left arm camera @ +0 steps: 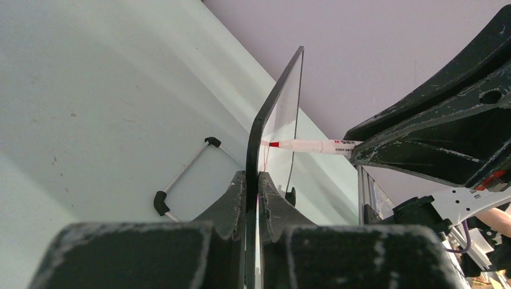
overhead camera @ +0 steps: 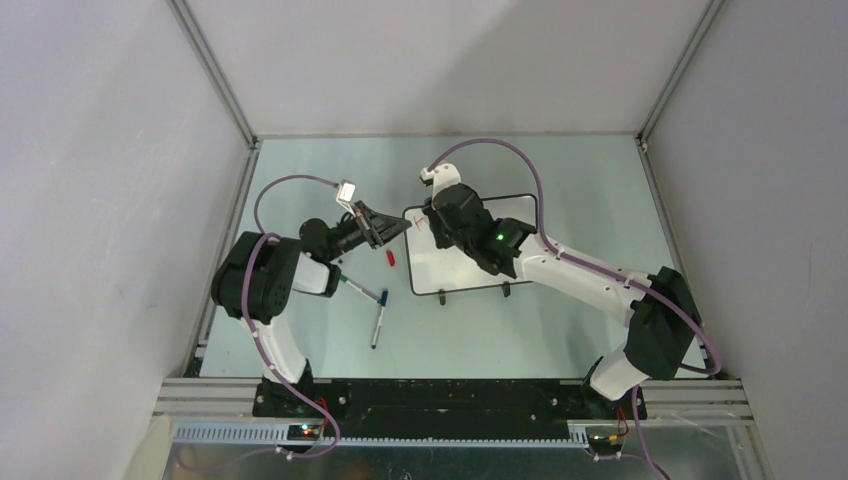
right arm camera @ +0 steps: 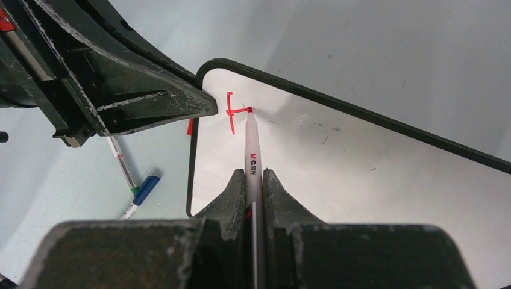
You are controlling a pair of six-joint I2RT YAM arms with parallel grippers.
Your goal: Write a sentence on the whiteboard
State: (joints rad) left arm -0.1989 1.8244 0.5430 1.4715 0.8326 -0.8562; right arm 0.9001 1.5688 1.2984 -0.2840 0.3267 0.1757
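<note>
Count on the bench: one whiteboard, three markers, one loose red cap

The whiteboard sits mid-bench between your two arms, its two black feet toward the near edge.

Your left end effector is narrow, pinching the board's left edge just below its far-left corner, one finger on each face.

Your right end effector is clamped on the one red marker, uncapped, tip touching the board face near that same corner.

Of the sentence, only two red strokes show: an upright and a crossbar ending at the tip.

A green-banded marker and a blue-capped marker lie on the bench left of the board's near-left corner, apart from it; the cap lies just beside the board's left edge
</note>
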